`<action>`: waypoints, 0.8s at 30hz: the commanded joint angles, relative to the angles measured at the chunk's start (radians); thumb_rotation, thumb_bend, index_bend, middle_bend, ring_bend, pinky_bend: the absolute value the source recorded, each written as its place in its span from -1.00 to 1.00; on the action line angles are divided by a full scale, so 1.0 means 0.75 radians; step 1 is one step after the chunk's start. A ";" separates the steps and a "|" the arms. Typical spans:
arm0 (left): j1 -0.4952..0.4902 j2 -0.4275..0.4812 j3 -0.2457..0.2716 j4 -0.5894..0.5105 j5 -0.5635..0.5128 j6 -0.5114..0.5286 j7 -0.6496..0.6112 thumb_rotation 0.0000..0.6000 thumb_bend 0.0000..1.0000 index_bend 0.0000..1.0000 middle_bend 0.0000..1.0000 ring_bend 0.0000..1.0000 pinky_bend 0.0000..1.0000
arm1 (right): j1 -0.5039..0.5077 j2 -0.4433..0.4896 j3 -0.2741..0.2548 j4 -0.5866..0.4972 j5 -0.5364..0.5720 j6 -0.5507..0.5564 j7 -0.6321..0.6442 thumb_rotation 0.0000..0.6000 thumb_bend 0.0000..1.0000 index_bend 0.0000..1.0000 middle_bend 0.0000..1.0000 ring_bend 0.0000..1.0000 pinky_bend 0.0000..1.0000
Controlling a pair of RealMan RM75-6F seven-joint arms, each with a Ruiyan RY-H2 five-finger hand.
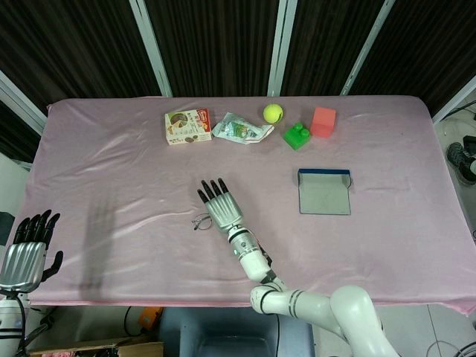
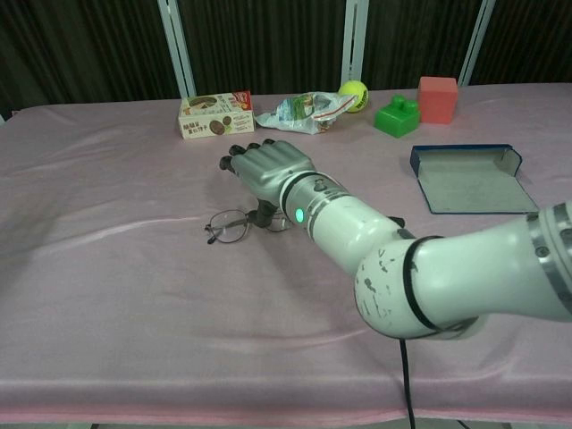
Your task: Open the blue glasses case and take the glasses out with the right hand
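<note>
The right hand (image 2: pixel 268 170) hovers palm down over the middle of the pink table (image 1: pixel 111 163), fingers extended and close together, holding nothing; its thumb reaches down beside the glasses (image 2: pixel 234 225), and contact cannot be told. The glasses lie on the cloth at the hand's 8 o'clock. The blue glasses case (image 1: pixel 324 192) lies open at its 3 o'clock, while the left hand (image 1: pixel 28 249) hangs spread and empty off the table's 8 o'clock corner.
</note>
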 commanded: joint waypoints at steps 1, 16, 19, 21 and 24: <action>0.000 -0.003 0.000 -0.001 0.001 0.002 0.007 1.00 -0.17 -1.00 -1.00 -1.00 -0.91 | -0.076 0.129 -0.041 -0.197 -0.018 0.058 -0.024 1.00 0.07 -0.58 -0.94 -1.00 -1.00; 0.016 -0.012 0.004 -0.015 0.050 0.061 0.015 1.00 -0.17 -1.00 -1.00 -1.00 -0.91 | -0.801 1.140 -0.592 -1.050 -0.468 0.608 0.347 1.00 -0.01 -0.78 -1.00 -1.00 -1.00; 0.022 -0.021 0.009 -0.009 0.084 0.089 0.002 1.00 -0.17 -1.00 -1.00 -1.00 -0.91 | -0.910 1.174 -0.649 -0.969 -0.534 0.697 0.504 1.00 -0.01 -0.76 -1.00 -1.00 -1.00; 0.026 -0.027 0.013 0.000 0.106 0.106 -0.001 1.00 -0.17 -1.00 -1.00 -1.00 -0.91 | -0.984 1.169 -0.667 -0.899 -0.558 0.763 0.609 1.00 -0.01 -0.77 -1.00 -1.00 -1.00; 0.031 -0.033 0.023 0.007 0.126 0.116 0.002 1.00 -0.17 -1.00 -1.00 -1.00 -0.91 | -1.043 1.160 -0.671 -0.817 -0.571 0.796 0.686 1.00 -0.01 -0.77 -1.00 -1.00 -1.00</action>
